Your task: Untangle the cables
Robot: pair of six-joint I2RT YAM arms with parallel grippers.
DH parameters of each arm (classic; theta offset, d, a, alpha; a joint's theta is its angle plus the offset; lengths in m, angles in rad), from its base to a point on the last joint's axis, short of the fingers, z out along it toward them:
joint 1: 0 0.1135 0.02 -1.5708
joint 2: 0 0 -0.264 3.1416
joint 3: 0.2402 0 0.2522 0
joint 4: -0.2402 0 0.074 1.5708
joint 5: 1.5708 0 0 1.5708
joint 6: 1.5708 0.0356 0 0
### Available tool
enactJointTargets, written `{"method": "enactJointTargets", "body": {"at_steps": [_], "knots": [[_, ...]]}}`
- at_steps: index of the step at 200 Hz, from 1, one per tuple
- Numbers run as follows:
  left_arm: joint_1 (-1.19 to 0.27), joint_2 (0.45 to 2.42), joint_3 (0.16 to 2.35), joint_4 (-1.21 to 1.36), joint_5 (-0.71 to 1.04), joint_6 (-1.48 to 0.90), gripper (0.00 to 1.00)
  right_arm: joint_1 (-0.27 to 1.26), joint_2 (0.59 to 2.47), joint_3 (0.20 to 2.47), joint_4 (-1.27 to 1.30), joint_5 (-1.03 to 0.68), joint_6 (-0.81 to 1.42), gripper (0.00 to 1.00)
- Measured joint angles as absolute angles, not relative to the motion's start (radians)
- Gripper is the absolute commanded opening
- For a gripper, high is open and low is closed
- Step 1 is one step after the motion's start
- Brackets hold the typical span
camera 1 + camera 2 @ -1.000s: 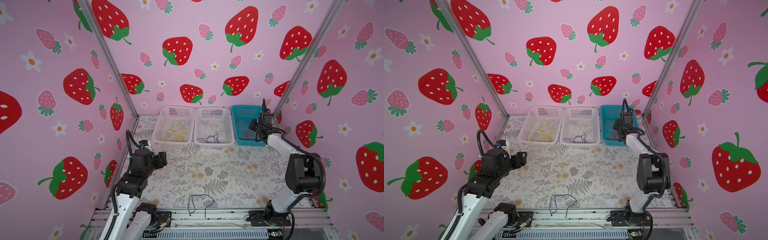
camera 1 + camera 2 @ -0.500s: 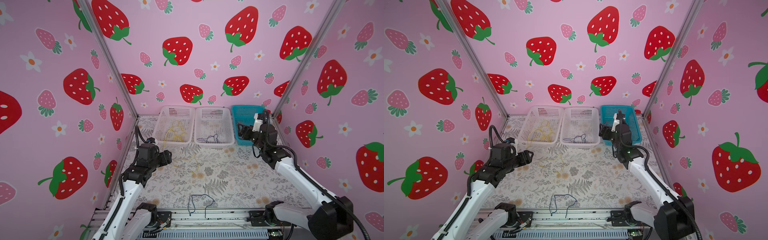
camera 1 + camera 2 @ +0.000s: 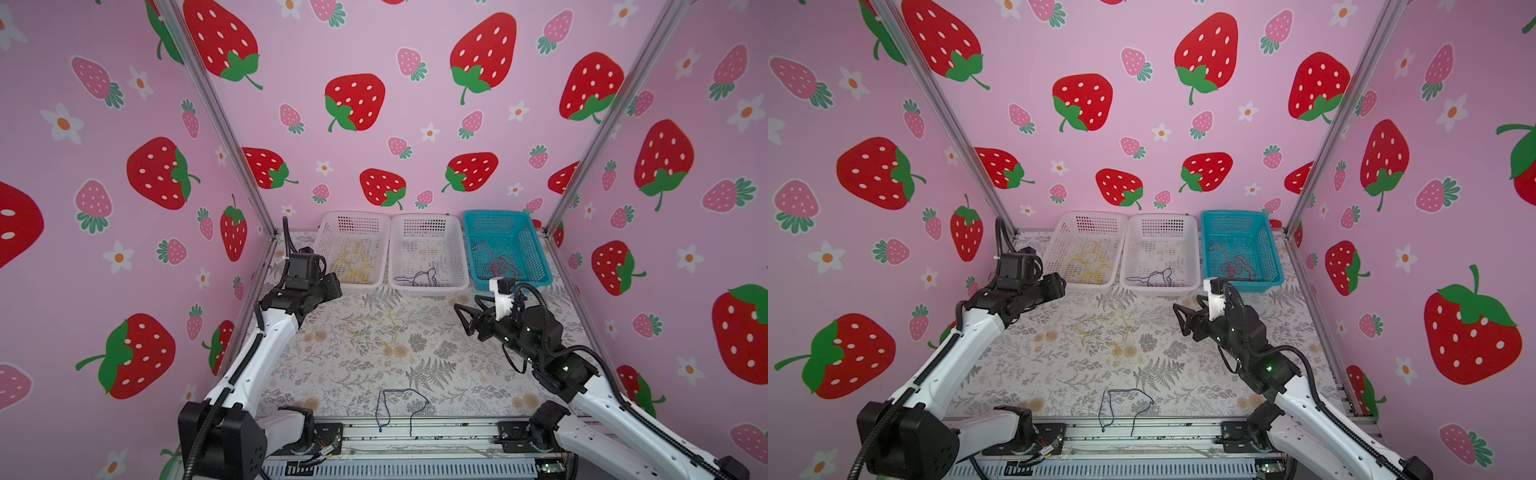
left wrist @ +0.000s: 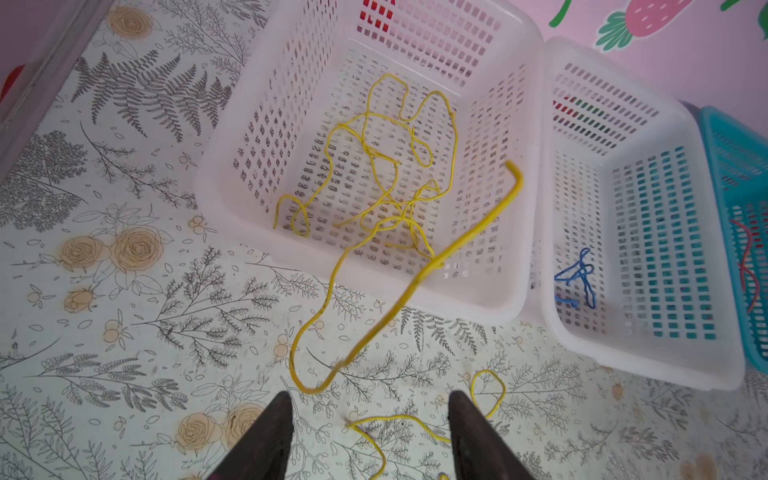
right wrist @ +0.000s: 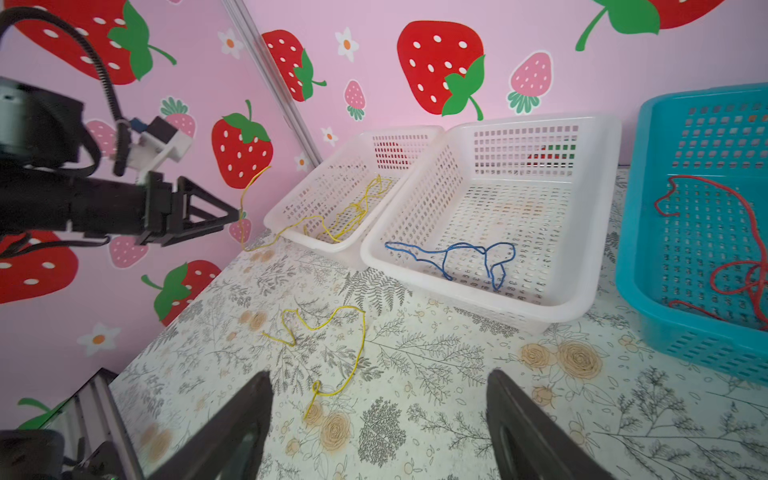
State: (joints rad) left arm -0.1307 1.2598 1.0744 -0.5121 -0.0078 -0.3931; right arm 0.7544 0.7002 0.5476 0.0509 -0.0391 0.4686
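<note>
My left gripper (image 3: 333, 286) hovers before the left white basket (image 3: 328, 237), open. A yellow cable (image 4: 415, 282) trails from the yellow tangle (image 4: 390, 178) in that basket over the rim and loops through the air just past the left fingertips (image 5: 232, 216); I cannot tell whether it touches them. Another yellow cable (image 3: 374, 326) lies on the mat, partly between those fingers (image 4: 399, 419). My right gripper (image 3: 465, 309) stands open and empty above the mat (image 5: 378, 378). A dark blue cable (image 3: 399, 405) lies at the front edge.
The middle white basket (image 3: 461, 249) holds a blue cable (image 3: 415, 278). The teal basket (image 3: 536, 249) holds red cables (image 3: 498, 264). All three stand along the back wall. Pink walls close in the left and right sides, and a metal rail (image 3: 415, 432) runs along the front.
The right arm has drawn back from the teal basket to the middle right of the mat and its jaws have widened. The left arm has advanced toward the left white basket, its jaws narrowing somewhat.
</note>
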Motion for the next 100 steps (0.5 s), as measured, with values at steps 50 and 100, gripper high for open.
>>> {"method": "enactJointTargets", "body": {"at_steps": [50, 100], "knots": [[-0.131, 1.402, 1.171, -0.515, -0.059, -0.367, 0.4, 0.805, 0.623, 0.467, 0.009, -0.061, 0.495, 0.82], [-0.131, 1.472, 1.229, -0.529, -0.079, -0.349, 0.07, 0.875, 0.614, 0.458, 0.007, -0.093, 0.497, 0.82]]}}
